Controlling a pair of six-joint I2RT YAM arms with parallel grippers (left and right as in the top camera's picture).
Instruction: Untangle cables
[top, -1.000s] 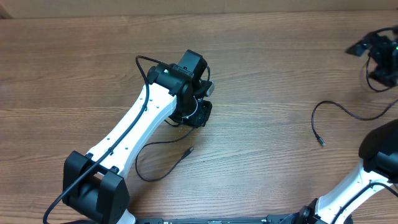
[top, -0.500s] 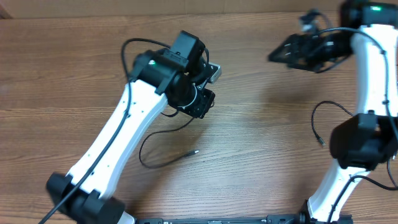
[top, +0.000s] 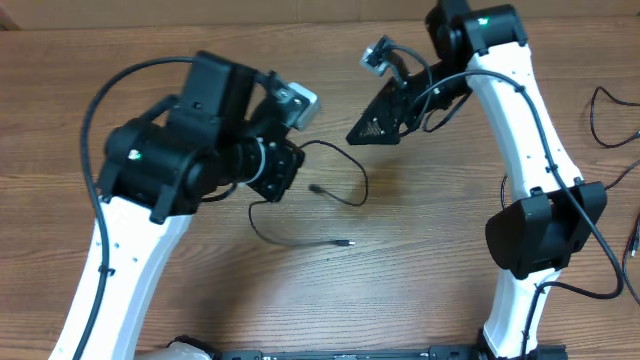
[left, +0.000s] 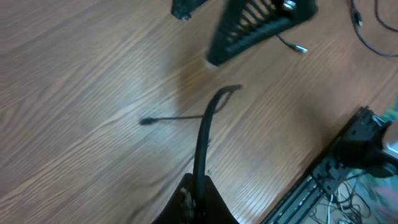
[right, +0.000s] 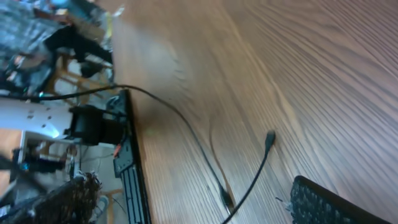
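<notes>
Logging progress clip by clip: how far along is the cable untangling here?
Done: the middle cable lies well apart from the right-edge cable. In hand: the left claw is shut on the middle cable, and the right claw hangs open and empty nearby. Left: the middle cable curls back on itself, so it probably needs laying out straight.

Right gripper (top: 375, 125) newly beside cable (top: 318, 187).

My L fingers (left: 216, 208) cut off at btm edge, cable (left: 202, 143) blurred where I pinch it, R finger (right: 339, 200) just a corner in view, 2nd cable (top: 594, 115) runs off rt edge
</notes>
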